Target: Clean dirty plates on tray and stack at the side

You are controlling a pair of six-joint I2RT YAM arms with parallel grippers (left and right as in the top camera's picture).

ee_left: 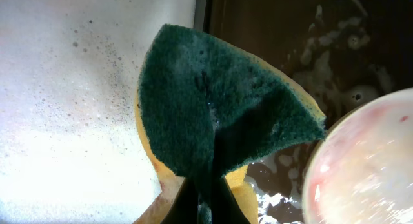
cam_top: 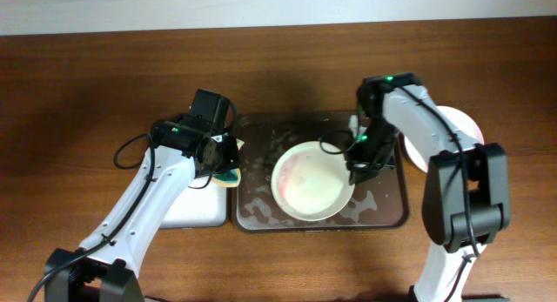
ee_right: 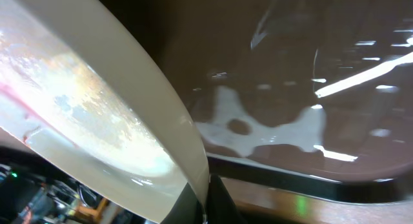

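A cream plate (cam_top: 309,182) with faint red smears is held tilted over the dark tray (cam_top: 387,211). My right gripper (cam_top: 355,170) is shut on its right rim; the rim runs between the fingers (ee_right: 205,201) in the right wrist view, where the plate (ee_right: 97,114) fills the left. My left gripper (cam_top: 222,163) is shut on a green-and-yellow sponge (ee_left: 219,114) at the tray's left edge, just left of the plate (ee_left: 368,166). Another white plate (cam_top: 457,128) lies on the table right of the tray, partly hidden by the right arm.
A white tray (cam_top: 191,211) with suds sits left of the dark tray, under the left arm; it also shows in the left wrist view (ee_left: 77,108). Suds and water lie on the dark tray floor (ee_right: 310,108). Bare wooden table (cam_top: 87,93) surrounds both trays.
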